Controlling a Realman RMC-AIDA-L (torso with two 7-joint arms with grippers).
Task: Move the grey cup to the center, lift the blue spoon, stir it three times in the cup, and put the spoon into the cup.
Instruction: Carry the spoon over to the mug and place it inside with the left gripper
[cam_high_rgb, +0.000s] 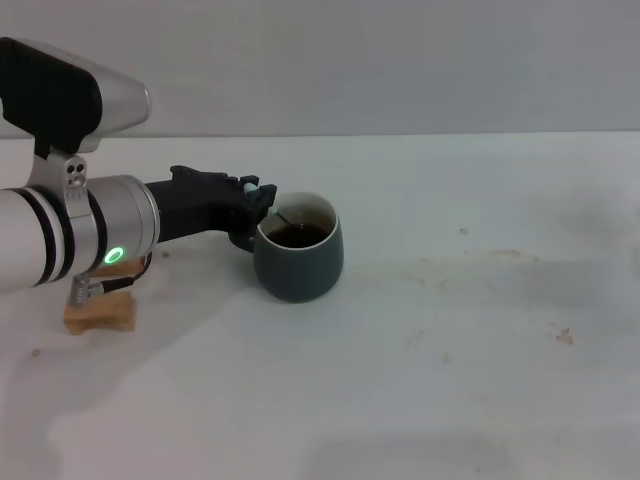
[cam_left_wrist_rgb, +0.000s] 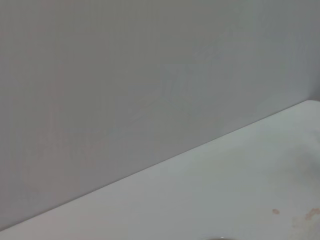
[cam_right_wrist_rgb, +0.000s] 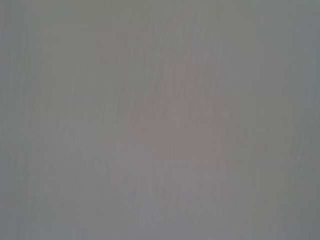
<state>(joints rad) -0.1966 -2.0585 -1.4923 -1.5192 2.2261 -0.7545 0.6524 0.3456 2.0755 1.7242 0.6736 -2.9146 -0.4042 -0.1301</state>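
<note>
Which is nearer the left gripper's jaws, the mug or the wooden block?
The rounded dark blue-grey ceramic mug: the left gripper is at its rim. The pale wooden block sits back under the arm's wrist.

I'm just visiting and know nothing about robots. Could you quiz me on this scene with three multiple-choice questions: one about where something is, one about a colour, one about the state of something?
1. Where is the left gripper?
A. At the rim of the grey cup
B. Far off at the right side of the table
C. Resting on the wooden block

2. What colour is the light on the left arm?
A. Red
B. Green
C. Blue

3. What is in the cup?
A. Nothing
B. Clear water
C. Dark brown liquid

Answers:
1. A: the head view shows the gripper at the cup's rim, on the robot's left.
2. B: a green ring glows on the arm's silver section.
3. C: dark liquid shows against the pale interior, with the blue spoon reaching into it.
</note>
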